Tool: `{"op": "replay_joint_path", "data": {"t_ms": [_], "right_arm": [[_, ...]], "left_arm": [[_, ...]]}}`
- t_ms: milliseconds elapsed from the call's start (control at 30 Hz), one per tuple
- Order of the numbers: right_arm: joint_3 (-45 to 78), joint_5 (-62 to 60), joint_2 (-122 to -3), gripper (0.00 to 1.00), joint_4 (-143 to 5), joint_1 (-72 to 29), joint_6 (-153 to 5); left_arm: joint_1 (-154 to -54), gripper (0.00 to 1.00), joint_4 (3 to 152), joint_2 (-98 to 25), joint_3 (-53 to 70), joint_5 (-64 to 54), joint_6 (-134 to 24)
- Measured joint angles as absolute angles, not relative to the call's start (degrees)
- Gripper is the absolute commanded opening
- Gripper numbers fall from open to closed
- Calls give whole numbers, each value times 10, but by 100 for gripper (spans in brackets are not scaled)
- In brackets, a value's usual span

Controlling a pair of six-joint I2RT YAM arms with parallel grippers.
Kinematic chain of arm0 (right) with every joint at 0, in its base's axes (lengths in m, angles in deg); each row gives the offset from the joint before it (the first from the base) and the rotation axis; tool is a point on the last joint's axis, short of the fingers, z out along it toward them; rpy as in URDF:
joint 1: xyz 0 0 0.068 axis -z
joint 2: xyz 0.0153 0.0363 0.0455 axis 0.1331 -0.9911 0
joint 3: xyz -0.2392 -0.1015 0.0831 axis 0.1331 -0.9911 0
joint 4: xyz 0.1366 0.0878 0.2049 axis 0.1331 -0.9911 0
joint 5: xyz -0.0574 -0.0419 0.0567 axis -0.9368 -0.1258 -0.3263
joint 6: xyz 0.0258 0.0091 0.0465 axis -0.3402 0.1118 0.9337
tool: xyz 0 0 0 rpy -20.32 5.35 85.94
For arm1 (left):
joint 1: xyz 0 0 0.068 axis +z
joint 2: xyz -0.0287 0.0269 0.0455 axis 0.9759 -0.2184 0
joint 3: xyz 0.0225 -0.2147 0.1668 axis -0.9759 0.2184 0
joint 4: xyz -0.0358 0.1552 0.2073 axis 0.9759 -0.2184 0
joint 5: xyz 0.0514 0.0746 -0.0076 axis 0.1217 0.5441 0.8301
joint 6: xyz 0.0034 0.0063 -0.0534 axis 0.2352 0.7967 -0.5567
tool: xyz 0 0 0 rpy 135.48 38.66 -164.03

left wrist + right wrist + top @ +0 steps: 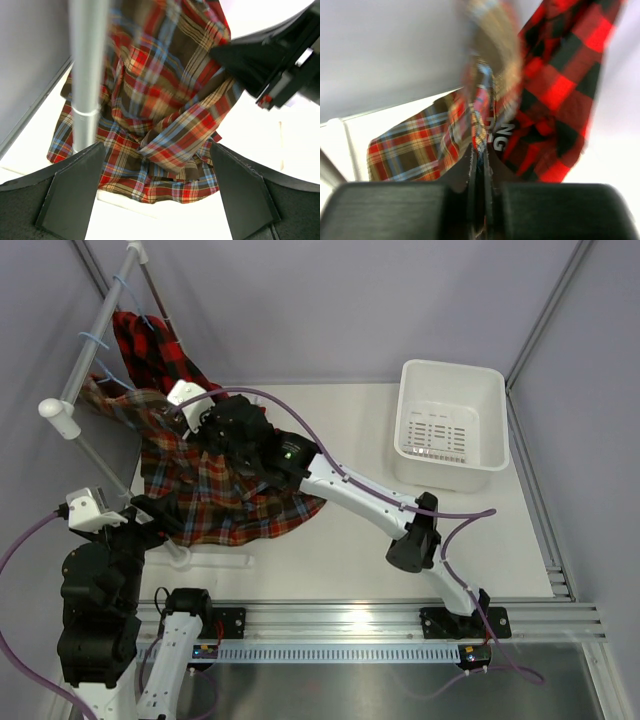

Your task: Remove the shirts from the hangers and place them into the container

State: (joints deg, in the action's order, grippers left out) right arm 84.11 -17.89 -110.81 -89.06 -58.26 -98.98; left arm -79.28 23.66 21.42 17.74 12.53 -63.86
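Right gripper [480, 172] clenched on a fold of the multicolour plaid shirt [225, 490], which hangs at the rack [75, 380], well apart from the container [450, 472]. Left gripper [157, 190] released. Recommend drawing the cloth gently off its hanger [97, 340].

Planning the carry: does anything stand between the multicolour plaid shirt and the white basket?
Nothing visible between the plaid shirt and the basket; only the right arm itself crosses that stretch, the right gripper shut on the shirt.

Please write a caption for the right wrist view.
Right gripper shut on multicolour plaid flannel shirt, red-and-black check shirt beside.
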Motion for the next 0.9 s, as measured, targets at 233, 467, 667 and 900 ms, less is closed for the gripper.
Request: {"op": "replay_joint_path", "data": {"t_ms": [233, 467, 667, 900], "right_arm": [[781, -145, -1093, 0, -829, -572, -1006], [767, -144, -1091, 0, -792, -572, -1019], [767, -143, -1091, 0, -783, -571, -1028], [768, -143, -1091, 0, -766, -570, -1035]], "left_arm": [[-793, 92, 241, 214, 178, 121, -639], [-793, 91, 256, 215, 196, 111, -639], [-793, 89, 259, 216, 210, 97, -640], [-793, 89, 260, 224, 218, 91, -642]]}}
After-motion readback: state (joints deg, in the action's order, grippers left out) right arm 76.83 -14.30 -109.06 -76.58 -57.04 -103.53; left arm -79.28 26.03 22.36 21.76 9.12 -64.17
